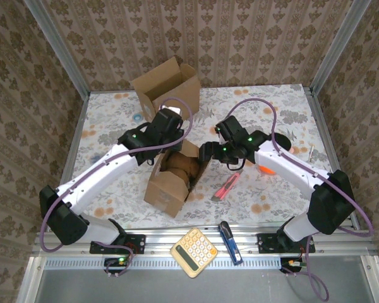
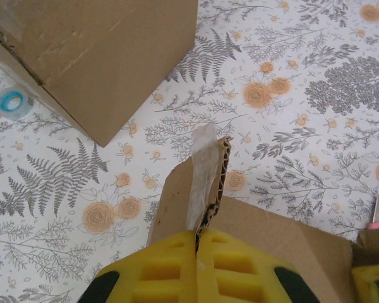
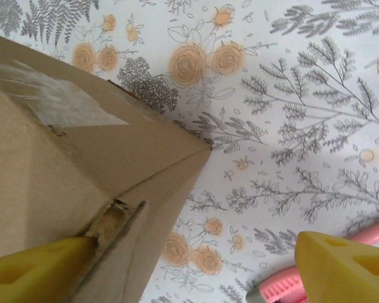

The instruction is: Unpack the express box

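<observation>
The express box (image 1: 166, 189) stands open in the middle of the table, with a brown packed item (image 1: 180, 168) visible inside. My left gripper (image 1: 159, 142) is at the box's far-left side, shut on an upright taped flap (image 2: 199, 183); the yellow fingers (image 2: 158, 271) press together on the cardboard edge. My right gripper (image 1: 213, 155) is open at the box's right flap (image 3: 82, 164). One of its yellow fingers (image 3: 38, 271) lies against the flap's torn edge, and the other sits well apart over the tablecloth.
A second, empty cardboard box (image 1: 167, 85) stands at the back, with a blue tape roll (image 1: 136, 117) to its left. A pink box cutter (image 1: 226, 186) lies right of the express box. An orange object (image 1: 265, 169), a calculator (image 1: 194, 252) and a blue tool (image 1: 230, 242) are nearby.
</observation>
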Robot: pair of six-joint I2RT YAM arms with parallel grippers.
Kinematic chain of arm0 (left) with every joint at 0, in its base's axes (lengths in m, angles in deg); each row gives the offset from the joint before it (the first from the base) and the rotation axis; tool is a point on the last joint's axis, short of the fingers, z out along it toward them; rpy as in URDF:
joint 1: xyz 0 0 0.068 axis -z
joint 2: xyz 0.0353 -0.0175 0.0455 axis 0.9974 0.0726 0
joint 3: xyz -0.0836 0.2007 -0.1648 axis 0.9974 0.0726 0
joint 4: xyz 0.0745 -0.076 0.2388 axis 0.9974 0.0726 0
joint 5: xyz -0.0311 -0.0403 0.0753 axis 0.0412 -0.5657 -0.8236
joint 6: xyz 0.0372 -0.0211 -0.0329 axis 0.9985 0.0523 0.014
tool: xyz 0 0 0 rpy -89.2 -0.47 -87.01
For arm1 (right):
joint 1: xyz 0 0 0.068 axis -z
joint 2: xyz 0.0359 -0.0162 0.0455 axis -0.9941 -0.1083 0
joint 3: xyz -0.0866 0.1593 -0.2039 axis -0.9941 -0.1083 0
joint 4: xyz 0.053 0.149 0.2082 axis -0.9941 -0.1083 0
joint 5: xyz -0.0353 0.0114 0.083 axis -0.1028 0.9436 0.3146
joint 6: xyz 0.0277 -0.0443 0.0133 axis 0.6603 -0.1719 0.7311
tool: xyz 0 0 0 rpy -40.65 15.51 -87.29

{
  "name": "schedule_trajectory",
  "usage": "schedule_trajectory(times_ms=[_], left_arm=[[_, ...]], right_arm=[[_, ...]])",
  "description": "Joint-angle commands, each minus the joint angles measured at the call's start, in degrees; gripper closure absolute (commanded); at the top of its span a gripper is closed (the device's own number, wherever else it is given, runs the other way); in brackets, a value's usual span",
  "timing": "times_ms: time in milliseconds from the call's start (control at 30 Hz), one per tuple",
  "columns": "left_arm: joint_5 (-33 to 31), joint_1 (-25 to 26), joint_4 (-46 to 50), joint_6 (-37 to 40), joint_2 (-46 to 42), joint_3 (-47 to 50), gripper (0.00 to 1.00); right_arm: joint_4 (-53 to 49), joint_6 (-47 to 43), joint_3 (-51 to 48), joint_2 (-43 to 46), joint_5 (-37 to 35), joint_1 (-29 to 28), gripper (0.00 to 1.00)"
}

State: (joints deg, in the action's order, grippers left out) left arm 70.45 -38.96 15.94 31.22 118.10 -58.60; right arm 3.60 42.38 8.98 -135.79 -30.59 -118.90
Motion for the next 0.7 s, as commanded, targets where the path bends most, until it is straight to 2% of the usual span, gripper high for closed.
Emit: schedule_trajectory(times_ms=[0, 267, 433, 667], left_arm=[[-1.57, 0.54, -1.98, -4.67, 0.31, -0.55, 1.00], [0.70, 1.17, -4.37, -5.88, 1.79, 0.72, 1.00], [1.23, 1.12, -5.18, -6.95, 2.60, 0.90, 1.00], [1.37, 0.70, -6.06, -9.03, 3.13, 2.25, 1.00]], right_arm=[[1.35, 0.73, 4.10, 2.99, 0.69, -1.01, 0.07], [2.42, -0.57, 13.43, -0.61, -1.23, -0.62, 0.01], [4.25, -2.11, 15.71, -1.51, -1.46, 0.89, 0.00], [-2.80, -3.12, 15.85, -0.59, -5.30, 1.45, 0.00]])
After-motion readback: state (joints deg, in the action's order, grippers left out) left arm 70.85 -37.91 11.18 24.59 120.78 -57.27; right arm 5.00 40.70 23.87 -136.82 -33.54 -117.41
